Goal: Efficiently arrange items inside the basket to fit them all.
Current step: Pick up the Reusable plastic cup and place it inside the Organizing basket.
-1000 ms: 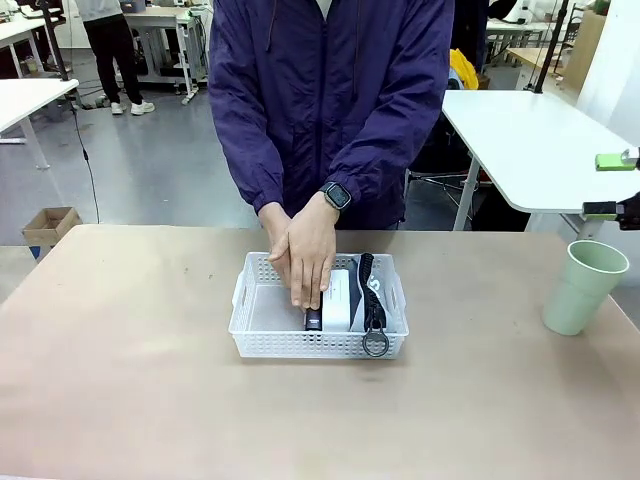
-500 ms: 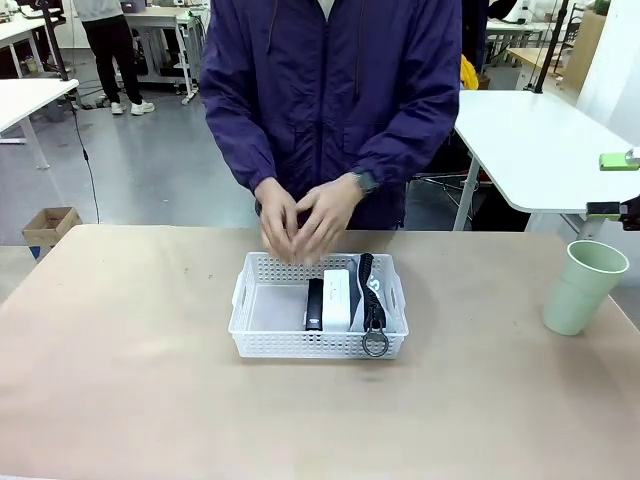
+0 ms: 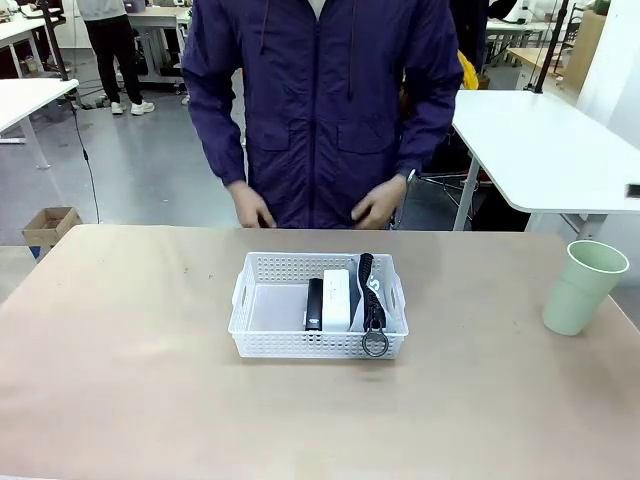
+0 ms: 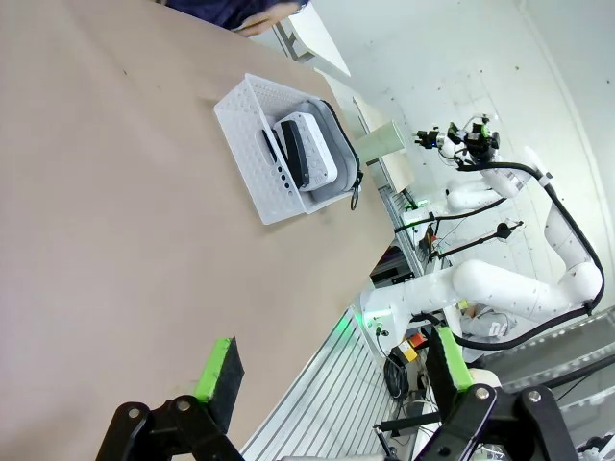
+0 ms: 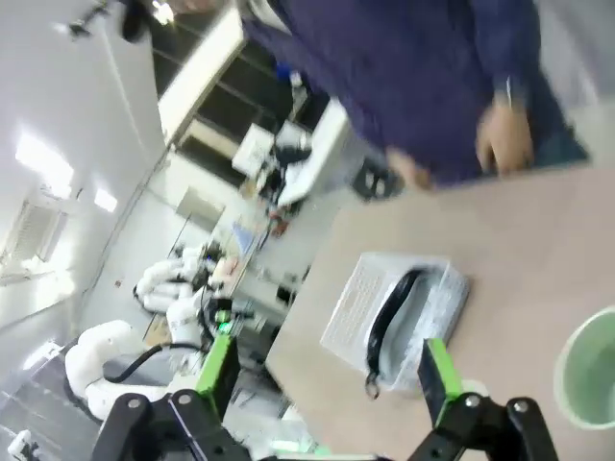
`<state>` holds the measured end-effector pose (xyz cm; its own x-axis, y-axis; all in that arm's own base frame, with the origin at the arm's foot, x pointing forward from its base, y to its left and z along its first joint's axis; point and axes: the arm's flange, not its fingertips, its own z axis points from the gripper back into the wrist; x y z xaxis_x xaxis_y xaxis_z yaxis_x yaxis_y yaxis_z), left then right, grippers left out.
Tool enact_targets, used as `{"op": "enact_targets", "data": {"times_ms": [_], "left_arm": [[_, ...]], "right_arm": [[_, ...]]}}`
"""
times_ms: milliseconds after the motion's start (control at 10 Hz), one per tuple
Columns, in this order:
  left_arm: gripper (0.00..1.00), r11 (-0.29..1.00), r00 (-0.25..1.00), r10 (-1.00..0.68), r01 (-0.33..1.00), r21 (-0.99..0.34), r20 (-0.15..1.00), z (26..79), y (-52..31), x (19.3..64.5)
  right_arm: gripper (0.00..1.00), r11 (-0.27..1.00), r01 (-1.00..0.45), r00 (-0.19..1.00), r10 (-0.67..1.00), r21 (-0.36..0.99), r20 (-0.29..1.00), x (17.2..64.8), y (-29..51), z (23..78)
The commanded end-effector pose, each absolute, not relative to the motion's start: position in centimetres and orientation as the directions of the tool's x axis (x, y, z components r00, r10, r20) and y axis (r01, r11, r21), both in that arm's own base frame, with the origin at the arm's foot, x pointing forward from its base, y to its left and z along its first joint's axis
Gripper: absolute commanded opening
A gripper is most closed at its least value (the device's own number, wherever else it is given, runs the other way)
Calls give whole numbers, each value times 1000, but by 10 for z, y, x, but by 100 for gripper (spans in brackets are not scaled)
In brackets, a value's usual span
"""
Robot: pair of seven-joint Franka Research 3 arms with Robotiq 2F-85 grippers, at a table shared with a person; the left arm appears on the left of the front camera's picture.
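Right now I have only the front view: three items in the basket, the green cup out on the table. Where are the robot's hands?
Observer: The left hand is open and empty, with the basket far ahead of it across the table.
Operator: And the right one?
Observer: The right hand is open and empty too. Its camera catches the cup at the picture's lower right edge.

You saw the person (image 3: 322,130) in a dark purple zip-front jacket (image 3: 290,90) with long sleeves; your left gripper (image 4: 332,365) and right gripper (image 5: 327,373) were black with green pads (image 4: 219,370), and the right arm (image 4: 509,288) was white, rounded, trailing black cables (image 4: 577,230)
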<state>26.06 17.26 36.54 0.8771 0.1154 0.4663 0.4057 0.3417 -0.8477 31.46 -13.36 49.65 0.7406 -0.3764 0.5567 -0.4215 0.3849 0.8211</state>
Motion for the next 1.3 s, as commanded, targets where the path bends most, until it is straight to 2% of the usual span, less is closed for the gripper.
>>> {"op": "enact_targets", "data": {"times_ms": [0, 200, 300, 500, 700, 1000, 1100, 1200], "left_arm": [[100, 328, 880, 125, 400, -856, 459, 370, 172, 260], [100, 328, 880, 125, 400, -856, 459, 370, 172, 260], [100, 328, 880, 125, 400, -856, 459, 370, 172, 260], [100, 328, 880, 125, 400, -856, 459, 370, 172, 260], [100, 328, 880, 125, 400, -856, 459, 370, 172, 260], [100, 328, 880, 125, 400, -856, 459, 370, 172, 260], [100, 328, 880, 125, 400, -856, 459, 370, 172, 260], [100, 328, 880, 125, 400, -856, 459, 370, 172, 260]], "right_arm": [[100, 492, -579, 488, -429, 650, 760, 265, -163, 478], [100, 709, -579, 242, -321, 402, 916, 221, -211, 455], [100, 710, -625, 177, -276, 325, 945, 203, -226, 440], [100, 751, -606, 227, -152, 262, 962, 185, -249, 409], [100, 777, -576, 392, -11, 254, 920, 176, -257, 373], [100, 814, -512, 587, 99, 274, 803, 180, -243, 342], [100, 858, -437, 568, 29, 271, 823, 183, -243, 350], [100, 816, -514, 526, 55, 265, 849, 183, -308, 349]]}}
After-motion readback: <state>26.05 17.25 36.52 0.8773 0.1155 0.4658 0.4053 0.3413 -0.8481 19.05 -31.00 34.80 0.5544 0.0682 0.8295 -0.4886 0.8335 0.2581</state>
